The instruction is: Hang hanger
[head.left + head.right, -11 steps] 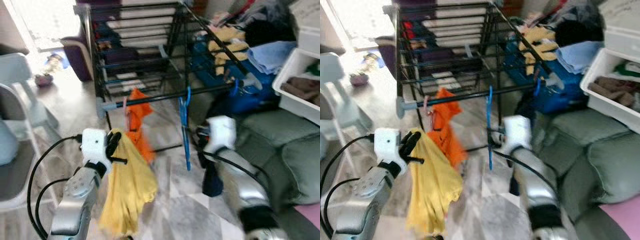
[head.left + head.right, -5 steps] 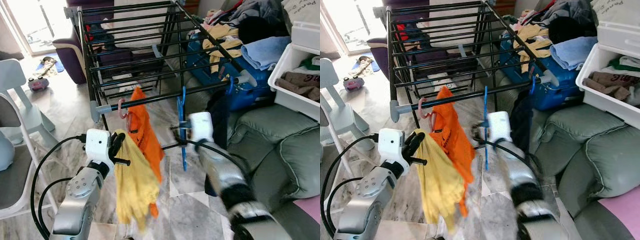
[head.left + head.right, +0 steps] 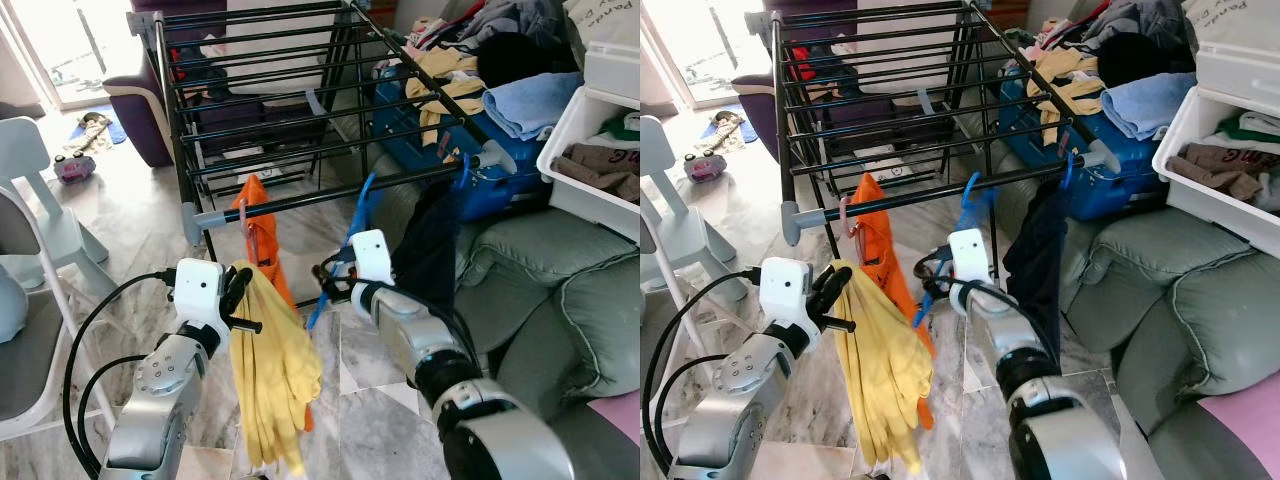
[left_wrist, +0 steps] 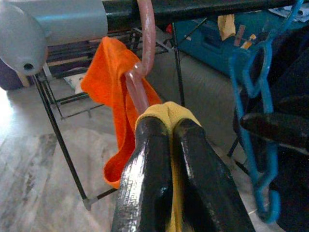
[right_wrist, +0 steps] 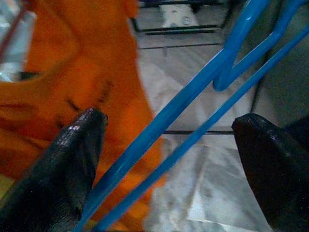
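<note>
A black drying rack (image 3: 300, 195) stands ahead. From its front rail hang an orange garment (image 3: 262, 235) on a pink hanger (image 4: 143, 58), a blue hanger (image 3: 352, 215) tilted with its lower end swung left, and a dark garment (image 3: 432, 250). My left gripper (image 3: 236, 297) is shut on a yellow garment (image 3: 270, 380) that droops below it, just under the pink hanger's hook. My right gripper (image 5: 169, 133) is open, and the blue hanger's bars (image 5: 193, 96) run between its spread fingers (image 5: 77, 150), in front of the orange cloth.
A white chair (image 3: 30, 210) stands at the left. A green sofa (image 3: 570, 300) is at the right, with a white bin (image 3: 590, 150), a blue case (image 3: 420, 125) and piled clothes (image 3: 520, 60) behind it. The floor is marble tile (image 3: 360, 390).
My right gripper has moved left and lower, and the blue hanger now tilts with its lower end swung left. The yellow garment hangs straighter. The camera settled after a blurred shift.
</note>
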Available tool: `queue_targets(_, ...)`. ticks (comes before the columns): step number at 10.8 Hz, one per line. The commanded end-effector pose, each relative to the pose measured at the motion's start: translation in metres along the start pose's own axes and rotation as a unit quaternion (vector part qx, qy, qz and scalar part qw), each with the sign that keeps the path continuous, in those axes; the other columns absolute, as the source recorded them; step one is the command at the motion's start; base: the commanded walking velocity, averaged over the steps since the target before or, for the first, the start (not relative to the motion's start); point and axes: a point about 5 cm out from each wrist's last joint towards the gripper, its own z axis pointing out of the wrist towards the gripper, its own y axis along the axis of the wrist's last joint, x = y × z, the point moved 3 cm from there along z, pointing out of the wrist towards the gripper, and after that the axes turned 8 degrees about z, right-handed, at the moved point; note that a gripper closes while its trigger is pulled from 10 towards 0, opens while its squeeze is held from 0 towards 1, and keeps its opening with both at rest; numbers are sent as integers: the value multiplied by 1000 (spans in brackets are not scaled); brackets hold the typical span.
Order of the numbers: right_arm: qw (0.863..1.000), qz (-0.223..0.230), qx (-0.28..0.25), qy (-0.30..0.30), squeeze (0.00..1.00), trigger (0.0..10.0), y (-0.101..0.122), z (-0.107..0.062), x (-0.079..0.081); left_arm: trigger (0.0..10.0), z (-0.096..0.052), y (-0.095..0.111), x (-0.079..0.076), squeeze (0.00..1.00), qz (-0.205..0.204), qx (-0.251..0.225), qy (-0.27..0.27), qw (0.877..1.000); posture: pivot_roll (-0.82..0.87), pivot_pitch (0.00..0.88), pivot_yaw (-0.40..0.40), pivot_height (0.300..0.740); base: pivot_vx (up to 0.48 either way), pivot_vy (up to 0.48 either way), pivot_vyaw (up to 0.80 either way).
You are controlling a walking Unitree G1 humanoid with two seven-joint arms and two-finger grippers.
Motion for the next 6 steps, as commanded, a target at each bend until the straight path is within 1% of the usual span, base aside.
queue_targets(1, 1000, 0, -2, -28, 0, 10000, 3, -1, -14, 10000, -1, 7, -1, 0, 7, -11, -7, 1000, -41, 0, 7, 740, 0, 0, 0)
queue_targets(3, 996, -4, -13, -92, 0, 10000, 5, -8, -45, 10000, 0, 5, -6, 0, 5, -7, -17, 1000, -54, 0, 13, 740, 0, 0, 0)
queue_targets(4, 995, -5, -18, -99, 0, 10000, 7, -9, -50, 10000, 1, 5, -7, 0, 5, -7, -20, 1000, -58, 0, 17, 740, 0, 0, 0)
queue_targets(6, 994, -4, -24, -104, 0, 10000, 9, -10, -52, 10000, 3, 6, -8, 0, 4, -7, -26, 1000, -62, 0, 21, 740, 0, 0, 0)
